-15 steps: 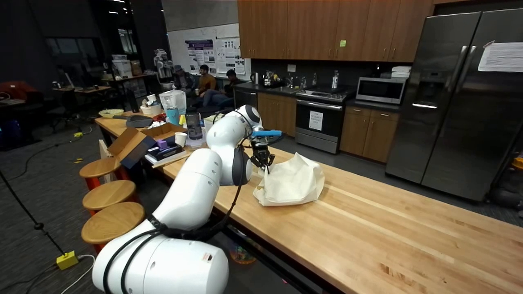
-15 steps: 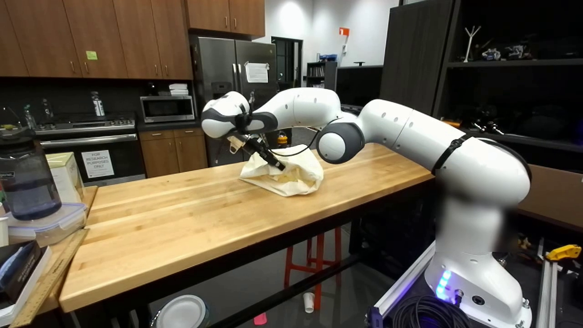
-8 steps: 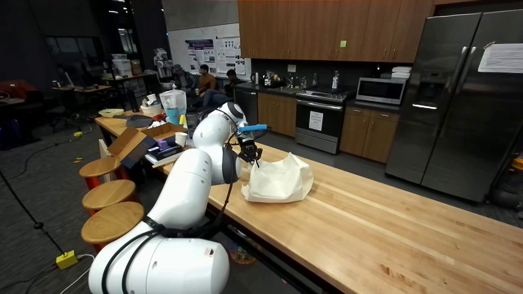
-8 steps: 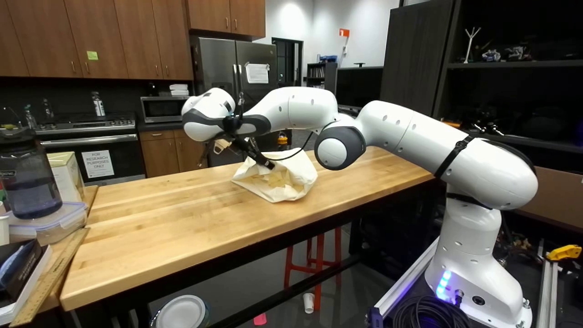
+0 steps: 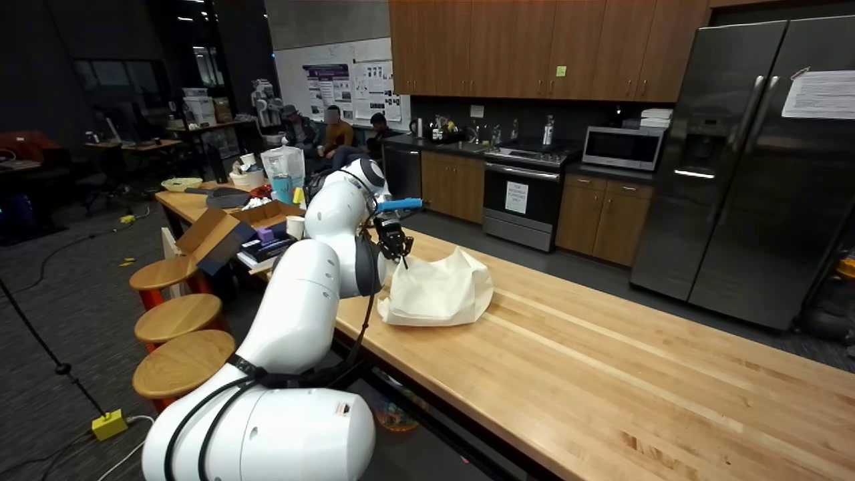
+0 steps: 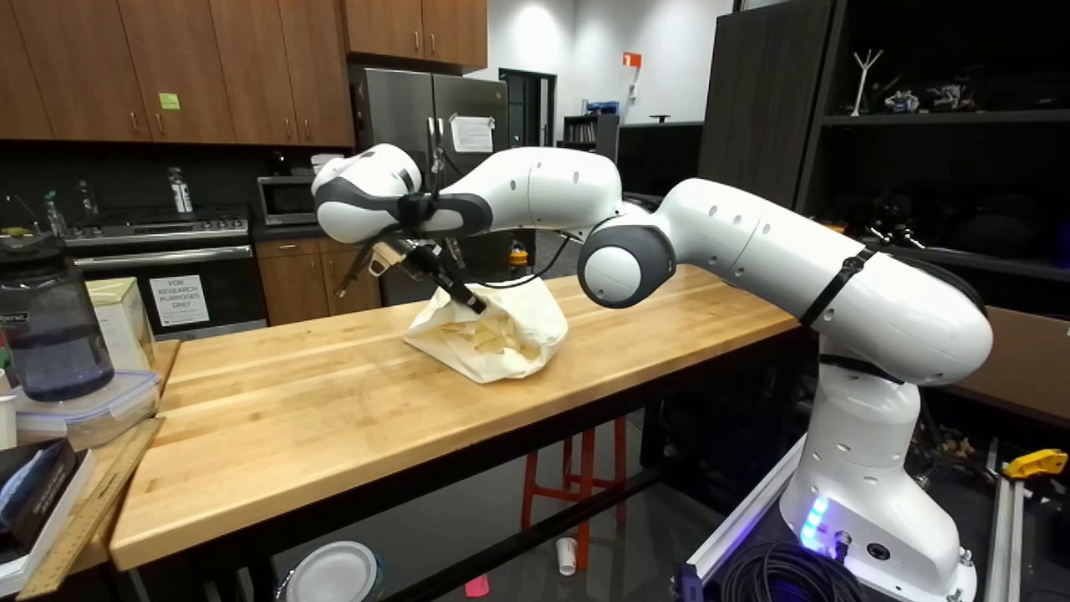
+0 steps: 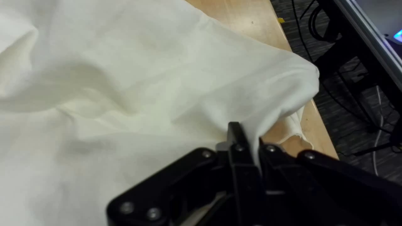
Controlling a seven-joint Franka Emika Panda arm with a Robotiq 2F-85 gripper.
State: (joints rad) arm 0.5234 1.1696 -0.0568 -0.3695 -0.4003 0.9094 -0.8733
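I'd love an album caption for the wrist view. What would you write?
A black gripper pinches a fold of pale cloth spread over a wooden table.

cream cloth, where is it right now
In an exterior view, the cream cloth lies on the wooden table, just right of the white arm, part of it pinched between the jaws.

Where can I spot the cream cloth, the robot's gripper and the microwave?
Cream cloth (image 5: 441, 294), in an exterior view: the middle of its near side.
Gripper (image 7: 248, 135), in the wrist view: midway between its fingertips, where the cloth is pinched.
Microwave (image 5: 620, 147), in an exterior view: the window of its door.
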